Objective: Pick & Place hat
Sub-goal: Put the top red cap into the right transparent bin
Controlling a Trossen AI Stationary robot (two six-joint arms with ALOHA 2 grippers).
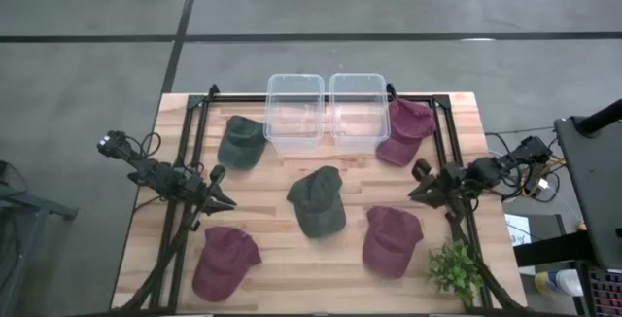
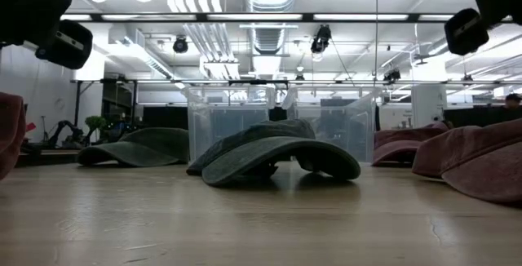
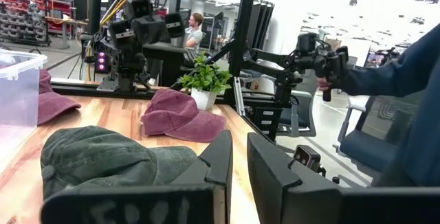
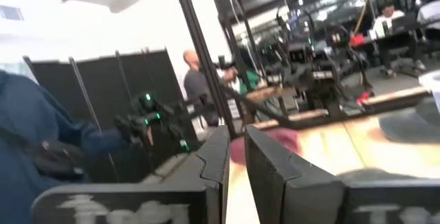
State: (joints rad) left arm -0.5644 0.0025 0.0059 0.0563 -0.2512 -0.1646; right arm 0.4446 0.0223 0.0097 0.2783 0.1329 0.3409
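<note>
High view: five soft fabric caps are seen spread over a pale wooden plank table (image 1: 292,268). A dark green cap (image 1: 318,201) lies at the middle of the table, and a second dark green cap (image 1: 240,141) lies far left, just beside the left one of two clear plastic bins (image 1: 294,110) set side by side at the far edge; the right bin (image 1: 358,108) is touched by a maroon cap (image 1: 405,129) on its right. Two more maroon caps are placed near the front, one at the near left (image 1: 224,262) and one at the near right (image 1: 391,240). A small green potted plant (image 1: 454,268) stands at the near right corner.

The left gripper (image 1: 220,200) is held above the left side of the table, between the far green cap and the near-left maroon cap, its fingers drawn to a narrow gap with nothing between them. The right gripper (image 1: 422,189) is held above the right side, just beyond the near-right maroon cap, its fingers likewise narrowed on nothing.

Past the table's edge, a person in a dark blue sleeve (image 3: 405,86) is seen holding a handheld arm controller (image 3: 323,59).
</note>
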